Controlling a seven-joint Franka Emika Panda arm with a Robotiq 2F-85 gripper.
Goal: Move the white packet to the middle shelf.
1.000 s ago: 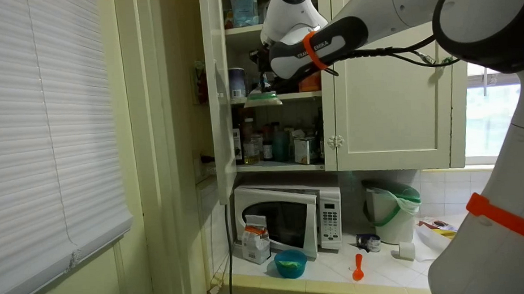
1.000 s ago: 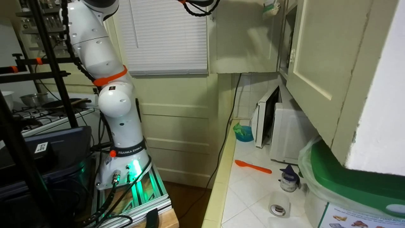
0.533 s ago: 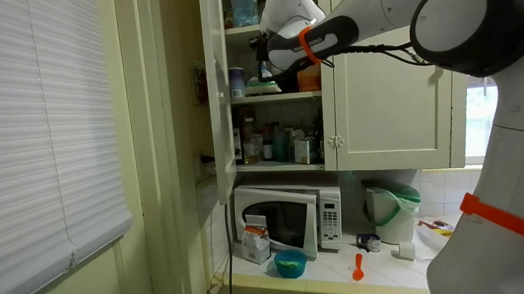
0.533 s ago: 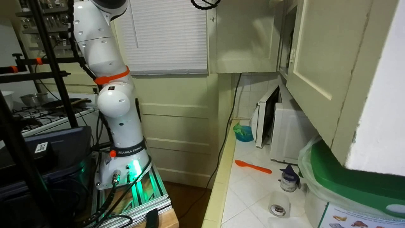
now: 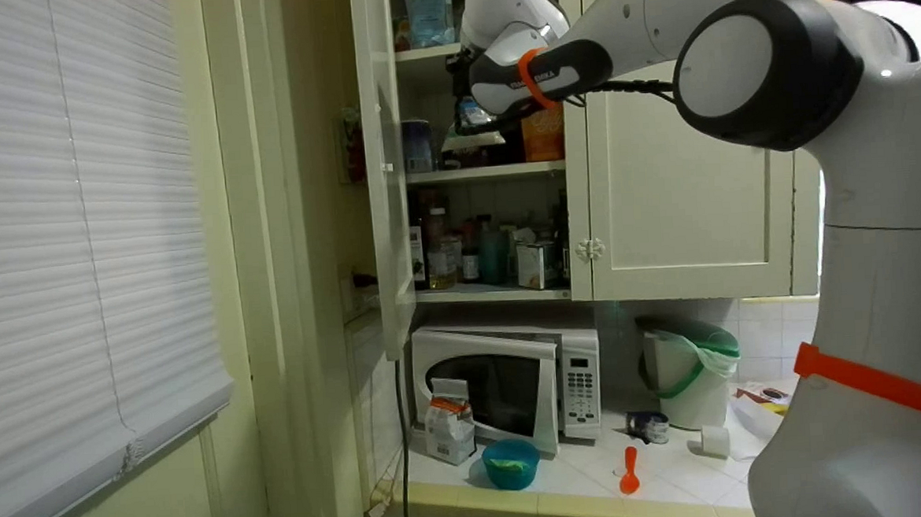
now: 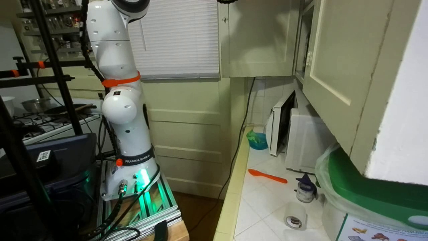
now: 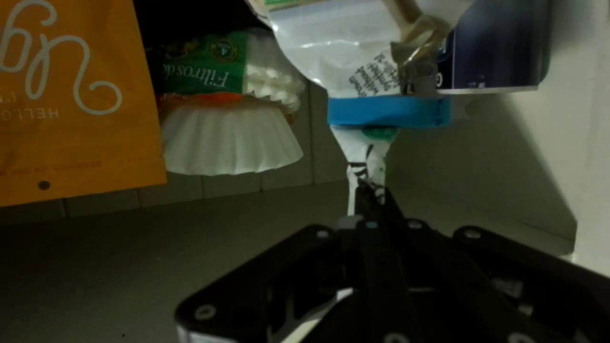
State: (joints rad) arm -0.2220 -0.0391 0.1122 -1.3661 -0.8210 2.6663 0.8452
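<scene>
The white packet (image 5: 470,141), with a blue clip near its top, hangs over the middle shelf (image 5: 495,171) in an exterior view, its bottom above the board's front edge. My gripper (image 5: 464,101) is above it, inside the cupboard opening. In the upside-down wrist view my gripper (image 7: 374,193) is shut on the narrow gathered top of the packet (image 7: 343,57), just past the blue clip (image 7: 388,112). The packet's lower part runs out of that frame. The packet, gripper and middle shelf board are not visible in the remaining exterior view.
On the middle shelf, a dark blue tin (image 5: 417,146) stands left and an orange bag (image 5: 542,134) right. Coffee filters (image 7: 224,95) sit behind, between bag and packet. The open door (image 5: 385,168) borders the left side; the upper shelf (image 5: 426,53) is overhead.
The packet has risen from in front of the shelf edge to above it and moved slightly right and inward, still held. The arm's elbow has shifted left in the same view.
</scene>
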